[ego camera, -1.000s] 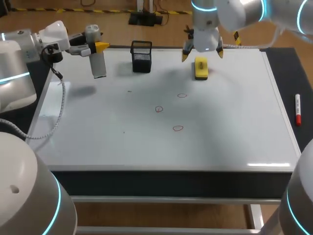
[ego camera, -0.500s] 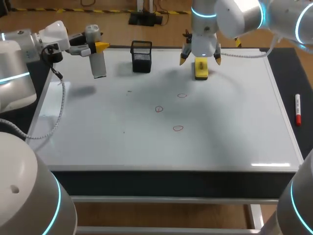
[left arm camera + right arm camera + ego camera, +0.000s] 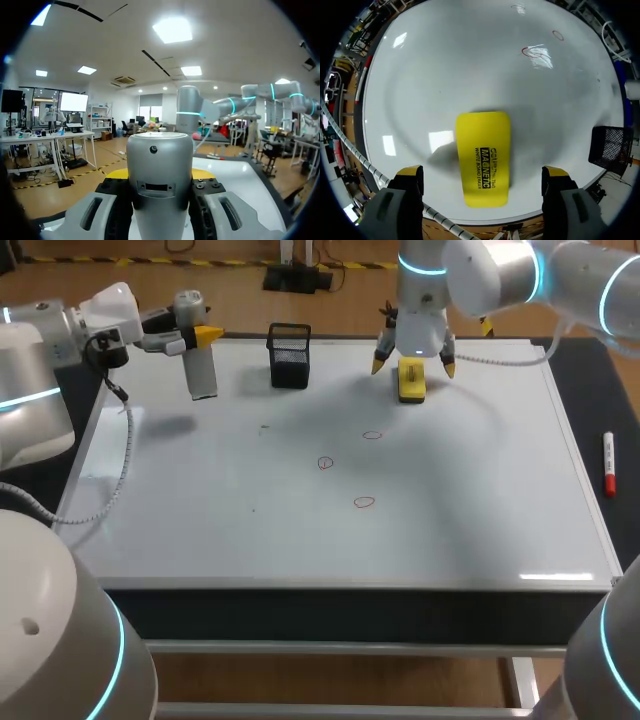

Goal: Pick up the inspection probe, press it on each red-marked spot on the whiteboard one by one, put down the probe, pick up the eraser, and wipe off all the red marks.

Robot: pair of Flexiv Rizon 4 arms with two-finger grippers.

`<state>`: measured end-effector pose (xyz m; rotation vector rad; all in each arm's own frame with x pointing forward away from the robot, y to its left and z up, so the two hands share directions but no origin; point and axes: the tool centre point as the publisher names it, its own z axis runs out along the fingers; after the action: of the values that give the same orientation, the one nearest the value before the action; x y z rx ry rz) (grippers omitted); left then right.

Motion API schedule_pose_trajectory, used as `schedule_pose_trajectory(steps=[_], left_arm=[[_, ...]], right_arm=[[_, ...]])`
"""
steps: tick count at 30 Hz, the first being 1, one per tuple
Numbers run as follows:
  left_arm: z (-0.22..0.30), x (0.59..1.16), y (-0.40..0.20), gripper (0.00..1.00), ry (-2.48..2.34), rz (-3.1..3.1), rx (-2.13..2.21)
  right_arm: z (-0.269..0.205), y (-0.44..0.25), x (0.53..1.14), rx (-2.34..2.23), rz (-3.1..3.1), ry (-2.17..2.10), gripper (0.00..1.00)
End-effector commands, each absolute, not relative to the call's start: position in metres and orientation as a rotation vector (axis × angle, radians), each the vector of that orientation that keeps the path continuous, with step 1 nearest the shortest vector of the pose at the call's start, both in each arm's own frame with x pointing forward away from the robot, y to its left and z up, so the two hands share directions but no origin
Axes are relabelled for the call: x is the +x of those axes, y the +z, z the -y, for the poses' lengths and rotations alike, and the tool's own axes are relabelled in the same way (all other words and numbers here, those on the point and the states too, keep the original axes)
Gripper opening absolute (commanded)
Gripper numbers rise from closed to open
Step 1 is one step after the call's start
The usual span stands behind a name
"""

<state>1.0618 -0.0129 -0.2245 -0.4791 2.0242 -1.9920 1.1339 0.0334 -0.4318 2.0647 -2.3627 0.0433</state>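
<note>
My left gripper is shut on the silver inspection probe, holding it upright above the whiteboard's far left corner. In the left wrist view the probe fills the space between the fingers of the left gripper. The yellow eraser lies flat at the board's far middle. Just above it my right gripper stands open, one yellow tip on each side. In the right wrist view the eraser lies between the wide-open fingers of the right gripper, which are apart from it. Three small red marks sit mid-board.
A black mesh holder stands at the far edge between the two grippers, also seen as the holder beside the eraser. A red marker lies on the dark strip right of the board.
My right gripper has come down over the eraser, its tips now level with it. The left arm and the probe have not moved.
</note>
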Motion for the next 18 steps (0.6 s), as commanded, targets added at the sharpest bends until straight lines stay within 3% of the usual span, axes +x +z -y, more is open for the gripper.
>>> schedule_pose_trajectory(steps=[1,7,8,10,18], left_arm=[[0.013,1.062,-0.224,0.0,-1.991,-2.021,-0.48],[0.013,1.062,-0.224,0.0,-1.991,-2.021,-0.48],[0.013,1.062,-0.224,0.0,-1.991,-2.021,-0.48],[0.013,1.062,-0.224,0.0,-1.991,-2.021,-0.48],[0.013,1.062,-0.224,0.0,-1.991,-2.021,-0.48]], right_arm=[[-0.034,-0.431,1.137,2.057,2.358,0.042,1.0],[-0.03,-0.43,1.134,2.056,2.361,0.044,1.0],[-0.03,-0.431,1.134,2.054,2.362,0.044,0.5],[-0.029,-0.431,1.133,2.042,2.366,0.045,0.01],[-0.027,-0.42,1.126,2.023,2.361,0.064,0.0]])
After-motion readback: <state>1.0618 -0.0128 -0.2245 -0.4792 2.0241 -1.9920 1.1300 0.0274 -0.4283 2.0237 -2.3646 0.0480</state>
